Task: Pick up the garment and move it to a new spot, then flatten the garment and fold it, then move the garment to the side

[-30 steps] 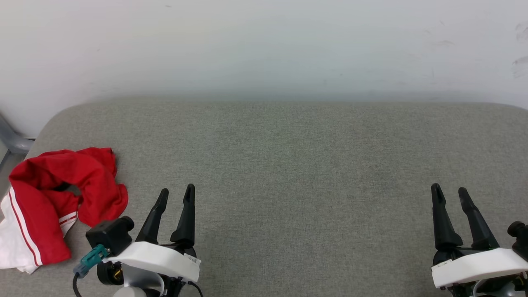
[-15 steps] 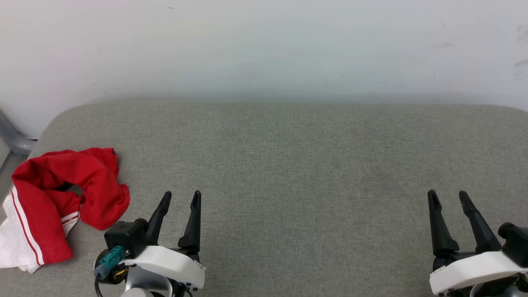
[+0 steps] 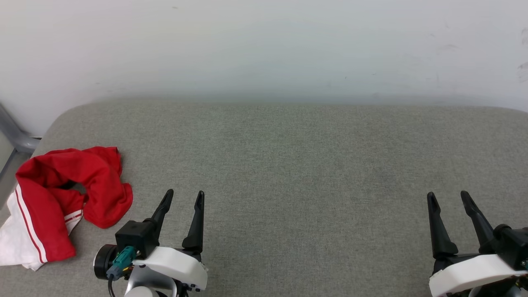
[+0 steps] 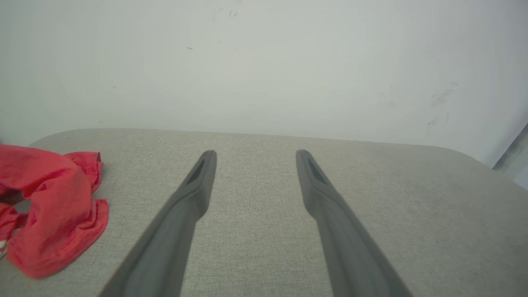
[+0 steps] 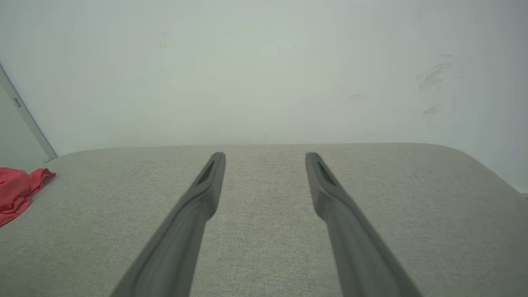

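Garment [image 3: 41, 198] and grippers share a broad grey fabric-covered surface [image 3: 309, 156], which we see backed by a white wall [image 3: 264, 45]. The red jersey T-shirt lies crumpled at the left edge of that surface, its white, red-striped sleeve on the near side. Our left gripper [image 3: 185, 192] hovers near it on the right, not touching it, with its fingers spread apart. Our right gripper [image 3: 447, 194] hangs well apart at the near right, fingers likewise spread over bare fabric.
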